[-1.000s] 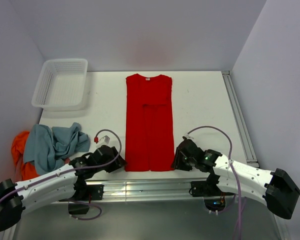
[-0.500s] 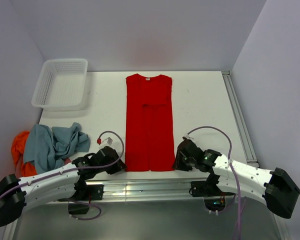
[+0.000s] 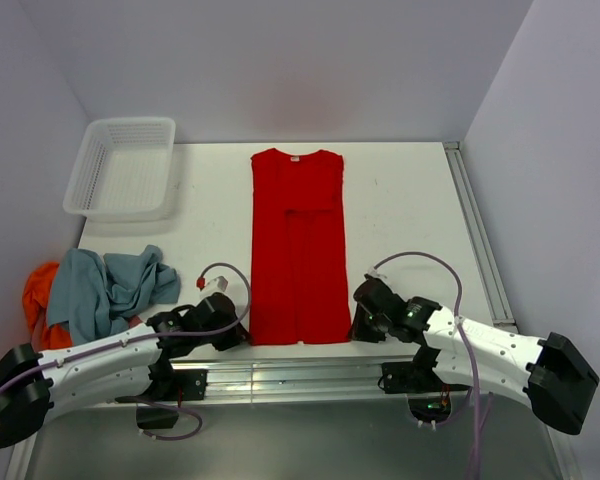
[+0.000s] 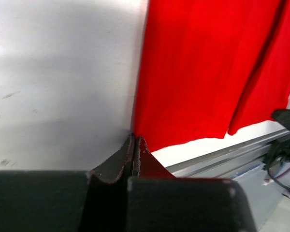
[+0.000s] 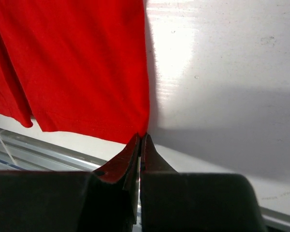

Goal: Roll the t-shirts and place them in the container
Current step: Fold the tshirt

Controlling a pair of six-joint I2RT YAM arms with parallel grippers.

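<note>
A bright red t-shirt (image 3: pixel 298 240) lies flat and folded into a long strip down the middle of the white table (image 3: pixel 410 210), collar at the far end. My left gripper (image 3: pixel 242 336) (image 4: pixel 135 140) is shut, its tips pinching the hem's near left corner of the red shirt (image 4: pixel 208 72). My right gripper (image 3: pixel 356 328) (image 5: pixel 141 138) is shut the same way on the near right corner of the red shirt (image 5: pixel 82 67). A grey-blue t-shirt (image 3: pixel 105 285) lies crumpled on an orange one (image 3: pixel 38 295) at the table's left edge.
A white perforated basket (image 3: pixel 120 165) stands at the far left corner. A metal rail (image 3: pixel 480 240) runs along the table's right side and another (image 3: pixel 300 365) along the near edge, just behind both grippers. Walls close in on the left, back and right.
Both grippers have closed from part open to shut at the hem corners. The left arm has slid a little toward the shirt; the shirt itself lies as before.
</note>
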